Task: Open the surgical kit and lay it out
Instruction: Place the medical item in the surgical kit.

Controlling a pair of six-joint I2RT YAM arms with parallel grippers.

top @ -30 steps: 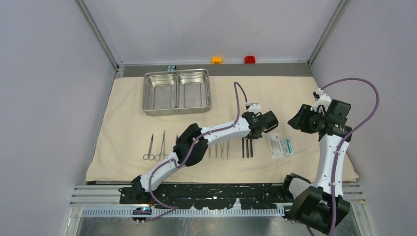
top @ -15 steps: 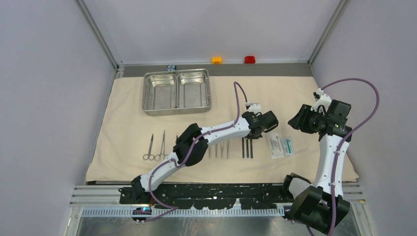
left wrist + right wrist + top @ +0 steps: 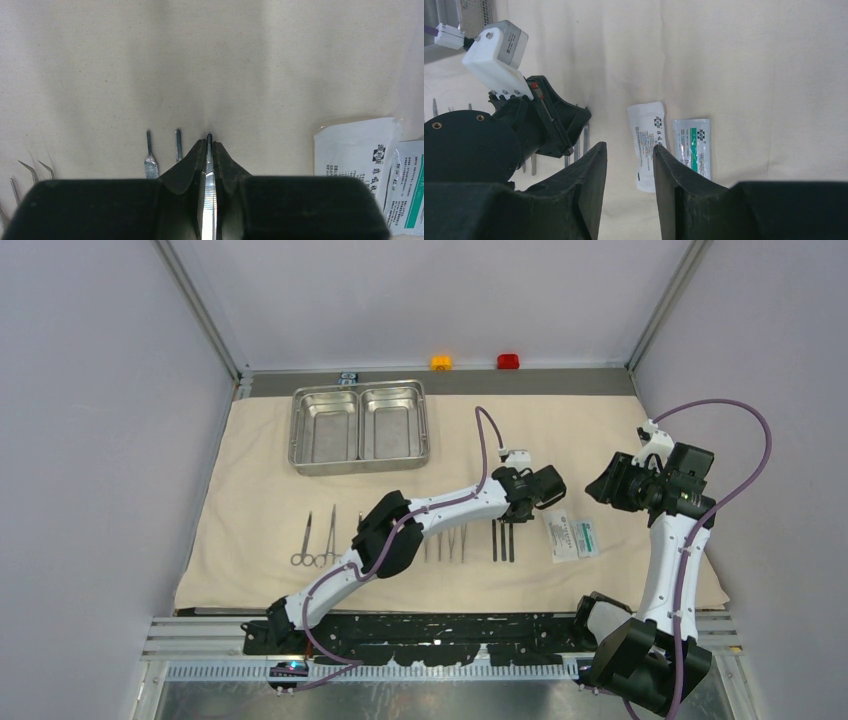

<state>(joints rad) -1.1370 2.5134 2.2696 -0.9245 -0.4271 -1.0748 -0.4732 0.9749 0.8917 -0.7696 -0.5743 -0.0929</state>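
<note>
While the left gripper (image 3: 209,146) pins a slim straight steel tool (image 3: 208,195) at the right end of the instrument row, the kit lies almost fully set out.

- Large beige cloth wrap (image 3: 250,450): unfolded flat across the table.
- Shiny steel two-compartment tray (image 3: 359,388): far left on the cloth, nothing visible in either well.
- Ring-handled steel forceps (image 3: 316,540): two, side by side, near left.
- Fine tweezers (image 3: 452,543): near centre, partly under the left arm.
- Two further thin straight tools (image 3: 149,155): parallel, just left of the held one.
- White paper packet (image 3: 647,135) and white-and-green packet (image 3: 694,145): side by side, right of the tools.
- Left jaws: pinched almost closed on the tool. Whether its tip touches the cloth cannot be told.
- Right gripper (image 3: 629,160): about half spread, holding nothing, hovering above the packets.

Step in hand, by judgement: setting down the last straight tool. The next move calls for parting the fingers, then lifting straight up so the tool does not drag out of line.
</note>
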